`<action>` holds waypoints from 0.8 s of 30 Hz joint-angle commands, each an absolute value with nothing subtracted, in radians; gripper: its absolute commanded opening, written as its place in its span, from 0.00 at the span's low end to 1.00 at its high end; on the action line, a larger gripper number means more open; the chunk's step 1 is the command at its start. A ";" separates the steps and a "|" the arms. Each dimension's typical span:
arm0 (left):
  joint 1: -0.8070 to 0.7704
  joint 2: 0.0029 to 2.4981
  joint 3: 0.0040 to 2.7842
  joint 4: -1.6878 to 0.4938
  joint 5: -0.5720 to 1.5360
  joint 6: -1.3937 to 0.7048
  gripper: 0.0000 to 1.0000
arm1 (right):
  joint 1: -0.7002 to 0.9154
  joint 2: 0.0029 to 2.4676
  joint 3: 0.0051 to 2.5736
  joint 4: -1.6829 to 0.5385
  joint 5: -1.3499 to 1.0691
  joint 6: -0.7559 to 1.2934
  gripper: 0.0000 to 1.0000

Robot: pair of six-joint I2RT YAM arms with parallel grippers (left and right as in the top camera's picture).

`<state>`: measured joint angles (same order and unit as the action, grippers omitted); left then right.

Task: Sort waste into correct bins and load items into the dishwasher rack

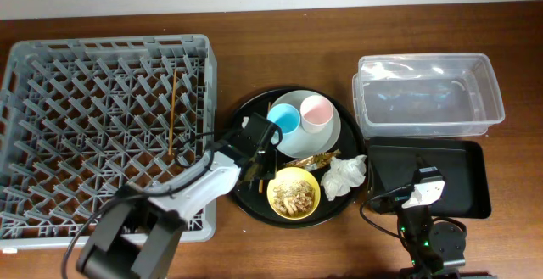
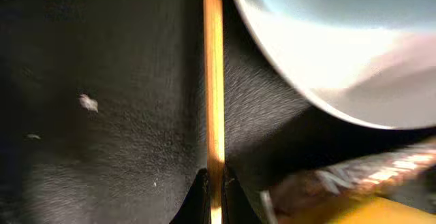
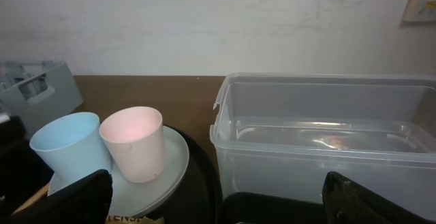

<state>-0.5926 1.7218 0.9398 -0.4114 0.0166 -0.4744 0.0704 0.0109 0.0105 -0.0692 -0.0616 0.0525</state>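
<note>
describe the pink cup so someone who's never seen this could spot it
Find the round black tray between the grey dishwasher rack and the clear tub. On it a pale plate holds two small cups. The pink cup is the right one, nearer the tub; the blue cup stands left of it.

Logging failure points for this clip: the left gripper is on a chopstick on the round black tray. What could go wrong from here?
1. The left gripper pinches the chopstick with a long length sticking out ahead, so it may pivot or slip when lifted.
2. The plate rim lies close beside the chopstick, and the blue cup and pink cup stand on it; a sideways swing could knock them.
</note>
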 commanded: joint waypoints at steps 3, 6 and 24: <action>-0.569 1.334 0.960 -0.524 -0.143 -0.361 0.01 | 0.064 0.006 0.006 -0.075 -0.056 0.061 0.99; -0.476 1.214 0.960 -0.714 -0.342 -0.331 0.01 | 0.064 0.006 0.006 -0.075 -0.056 0.061 0.99; -0.612 1.752 0.952 -0.419 -0.200 -0.343 0.35 | 0.064 0.006 0.006 -0.074 -0.056 0.061 0.99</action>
<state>-0.6121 1.7462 0.9546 -0.4278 -0.1669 -0.3367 0.0704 0.0101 0.0105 -0.0689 -0.0616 0.0528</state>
